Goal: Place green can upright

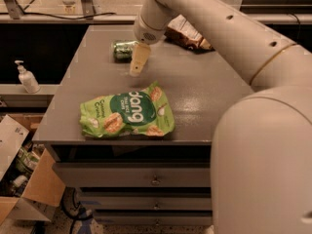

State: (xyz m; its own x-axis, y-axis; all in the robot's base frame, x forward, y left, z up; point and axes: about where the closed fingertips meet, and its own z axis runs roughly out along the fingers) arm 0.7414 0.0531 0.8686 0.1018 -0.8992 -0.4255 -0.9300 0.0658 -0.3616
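Camera view looks across the table (209, 101) from its front edge. Nearest, by that edge and toward the left corner, a bright-green snack bag (126, 113) lies flat. Beyond it, over the left half of the table, the tool (135, 69) hangs from a pale arm, tip pointing down; whether it is apart or together I cannot tell. Just behind it the green can (123, 49) lies on its side near the back-left corner. A brown packet (187, 33) rests by the back edge.

Shiny metal green can (124, 50), glossy snack bag (126, 113), matt tool (135, 72) beside it
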